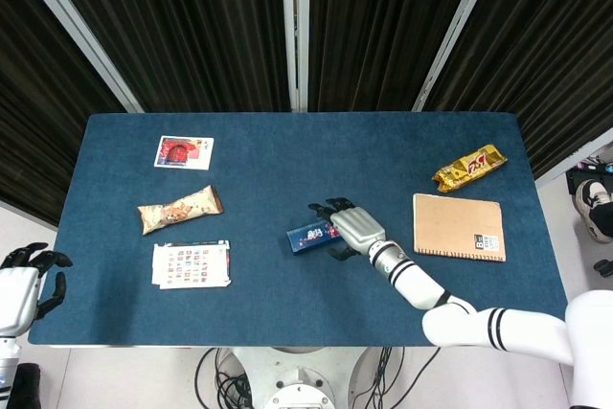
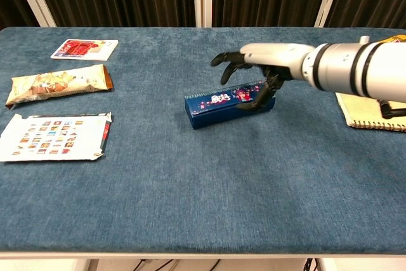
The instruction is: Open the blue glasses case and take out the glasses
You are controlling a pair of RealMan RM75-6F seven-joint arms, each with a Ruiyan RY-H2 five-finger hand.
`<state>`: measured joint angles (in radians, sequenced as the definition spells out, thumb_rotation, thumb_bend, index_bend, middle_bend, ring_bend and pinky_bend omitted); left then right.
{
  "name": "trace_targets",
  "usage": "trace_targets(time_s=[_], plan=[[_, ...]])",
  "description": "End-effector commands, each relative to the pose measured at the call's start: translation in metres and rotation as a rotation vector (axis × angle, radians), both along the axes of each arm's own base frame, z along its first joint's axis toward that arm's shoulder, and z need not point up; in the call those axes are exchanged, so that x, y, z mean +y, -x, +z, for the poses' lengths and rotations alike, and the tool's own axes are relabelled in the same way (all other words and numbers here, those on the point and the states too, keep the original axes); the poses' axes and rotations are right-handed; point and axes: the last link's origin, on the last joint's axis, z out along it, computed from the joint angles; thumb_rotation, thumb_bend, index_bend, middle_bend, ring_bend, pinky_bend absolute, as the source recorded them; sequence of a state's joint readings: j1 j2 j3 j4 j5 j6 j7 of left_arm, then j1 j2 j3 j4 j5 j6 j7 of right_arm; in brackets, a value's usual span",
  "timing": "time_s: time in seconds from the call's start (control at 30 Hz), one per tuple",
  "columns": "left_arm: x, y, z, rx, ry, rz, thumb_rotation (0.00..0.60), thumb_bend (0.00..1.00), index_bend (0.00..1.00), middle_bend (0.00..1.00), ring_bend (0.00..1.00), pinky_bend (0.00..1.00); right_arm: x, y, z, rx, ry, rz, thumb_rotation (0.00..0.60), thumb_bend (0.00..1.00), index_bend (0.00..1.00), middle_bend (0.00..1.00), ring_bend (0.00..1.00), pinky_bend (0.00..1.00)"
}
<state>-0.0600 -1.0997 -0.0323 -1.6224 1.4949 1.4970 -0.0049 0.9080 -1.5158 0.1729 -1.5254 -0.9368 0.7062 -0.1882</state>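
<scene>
My right hand (image 2: 257, 68) is draped over the right end of the blue glasses case (image 2: 227, 103), thumb on its near side and fingertips (image 2: 221, 60) arched above the top; whether I truly grip it I cannot tell. The case lies closed near the middle of the counter (image 1: 287, 294), with white lettering and red motifs too small to read. My left hand (image 1: 24, 280) hangs off the counter's left edge, fingers spread and holding nothing. The counter is blue cloth, backed by dark ribbed curtains (image 1: 192, 26). On it: one red card (image 1: 184, 152), one beige snack packet (image 1: 179, 209), one sticker sheet (image 1: 191, 264), one spiral notebook (image 1: 459, 227), and one yellow snack wrapper (image 1: 469, 167) with print I can't make out.
</scene>
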Motion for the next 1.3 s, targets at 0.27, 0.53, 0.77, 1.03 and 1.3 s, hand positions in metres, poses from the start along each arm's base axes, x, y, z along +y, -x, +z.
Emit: trace_targets(time_s=[0.27,0.53,0.77,1.03,1.3], plan=[[0.000,0.000,0.000,0.005,-0.001,0.003,0.600,0.57,0.45,0.44,0.21,0.24,-0.010,0.012,-0.006,0.098,0.047,0.085,0.600,0.21,0.13,0.19,0.00,0.00],[0.000,0.000,0.000,0.003,0.000,0.003,0.600,0.57,0.45,0.44,0.21,0.24,-0.011,0.009,-0.010,0.086,0.043,0.094,0.600,0.32,0.19,0.21,0.00,0.00],[0.000,0.000,0.000,0.001,-0.001,0.002,0.600,0.57,0.45,0.44,0.21,0.24,-0.012,0.006,-0.014,0.093,0.038,0.100,0.600,0.33,0.21,0.22,0.00,0.00],[0.000,0.000,0.000,0.000,-0.001,0.002,0.600,0.57,0.45,0.44,0.21,0.24,-0.014,0.004,-0.017,0.095,0.035,0.100,0.600,0.42,0.25,0.24,0.00,0.00],[0.000,0.000,0.000,-0.001,0.000,0.001,0.600,0.57,0.45,0.44,0.21,0.24,-0.016,0.000,-0.021,0.103,0.027,0.105,0.600,0.49,0.29,0.26,0.00,0.00]])
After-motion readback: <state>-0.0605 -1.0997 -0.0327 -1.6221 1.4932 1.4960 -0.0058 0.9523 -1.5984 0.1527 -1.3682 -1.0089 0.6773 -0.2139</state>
